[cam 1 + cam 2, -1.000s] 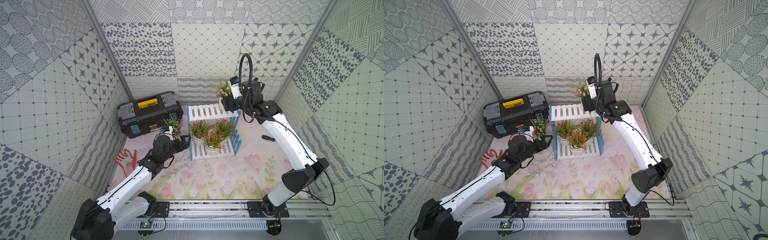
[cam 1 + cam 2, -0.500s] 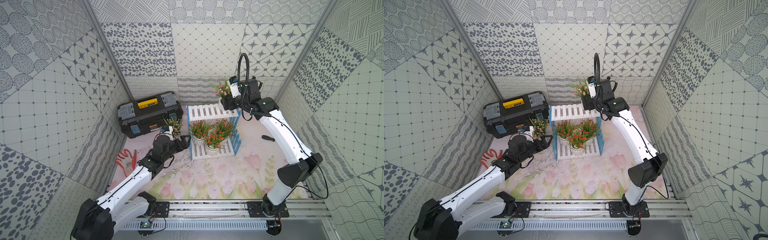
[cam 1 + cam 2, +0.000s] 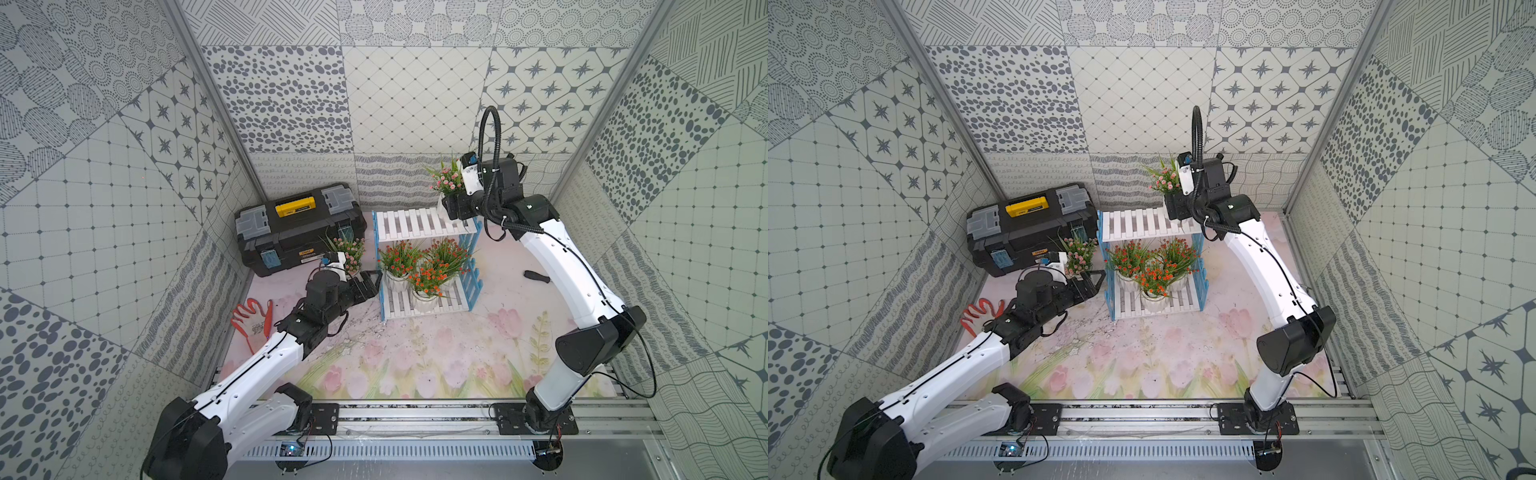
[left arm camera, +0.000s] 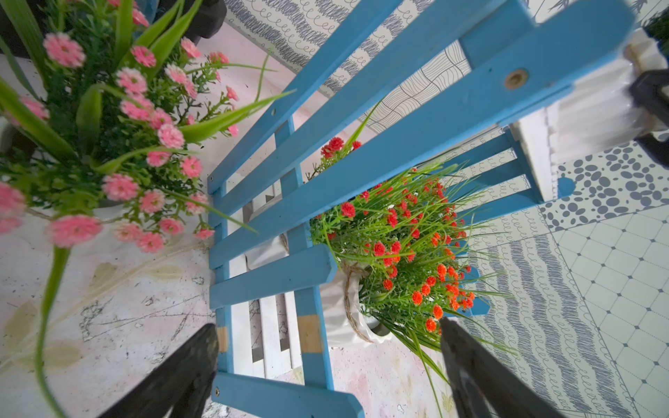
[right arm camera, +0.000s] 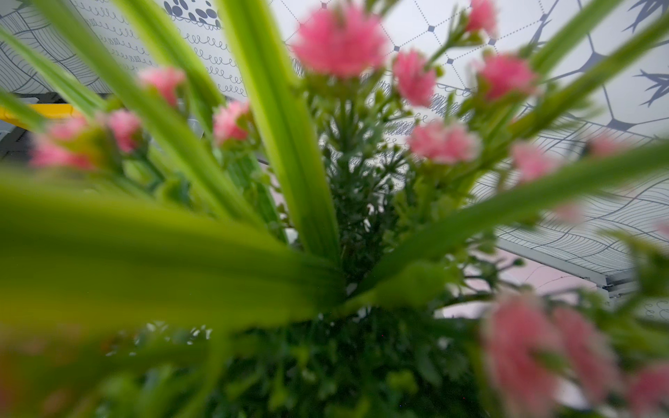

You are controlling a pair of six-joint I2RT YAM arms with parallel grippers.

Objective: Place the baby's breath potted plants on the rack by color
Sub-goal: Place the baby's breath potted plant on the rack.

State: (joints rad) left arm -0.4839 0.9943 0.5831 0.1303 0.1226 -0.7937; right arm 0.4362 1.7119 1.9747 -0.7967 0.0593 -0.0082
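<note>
Right hand clamped on pink plant, pot at the end edge of rack top shelf; released there it may tip off. Left hand wide open, empty, beside rack, near second pink plant; leaves could snag

Both top views were bright, evenly lit and sharp, with faint soft shadows and wide-angle stretch at edges. Left wrist view was crisp centrally, nearest blossoms soft. Right wrist view was mostly blur: pink plant too close.
</note>
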